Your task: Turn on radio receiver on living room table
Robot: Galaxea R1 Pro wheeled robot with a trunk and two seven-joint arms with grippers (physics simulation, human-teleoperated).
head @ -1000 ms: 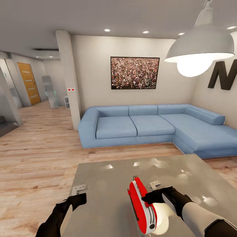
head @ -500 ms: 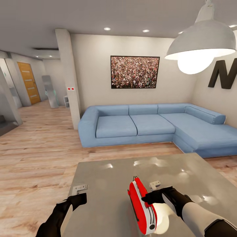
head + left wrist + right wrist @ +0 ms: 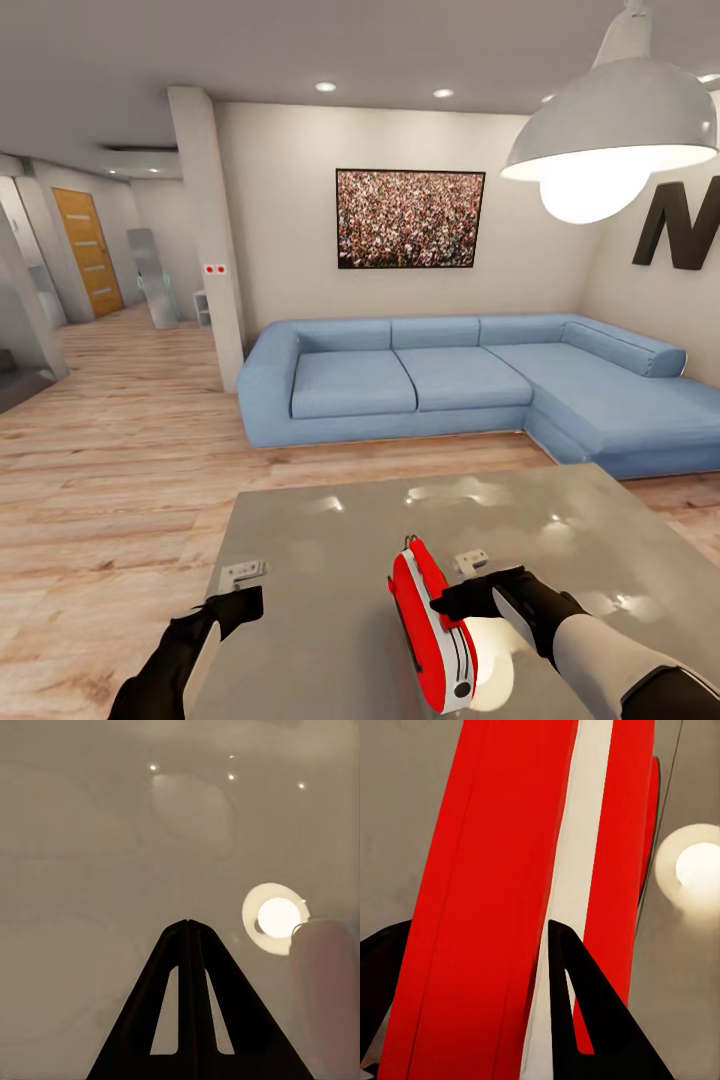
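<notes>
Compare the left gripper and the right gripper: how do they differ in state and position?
The left gripper has its jaws closed together with nothing between them; the right gripper has its jaws spread around the red radio receiver. The left gripper is over bare grey table near its left edge; the right gripper is at the radio's side. Both are black and low over the table.

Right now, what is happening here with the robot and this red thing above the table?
The robot stands at the glossy grey table in the living room, facing the blue sofa. Its right gripper is against the side of the red radio receiver, which it holds up above the table; the right wrist view shows one finger on each side of its body. The left gripper is shut and hovers over the table's left part, holding nothing.
</notes>
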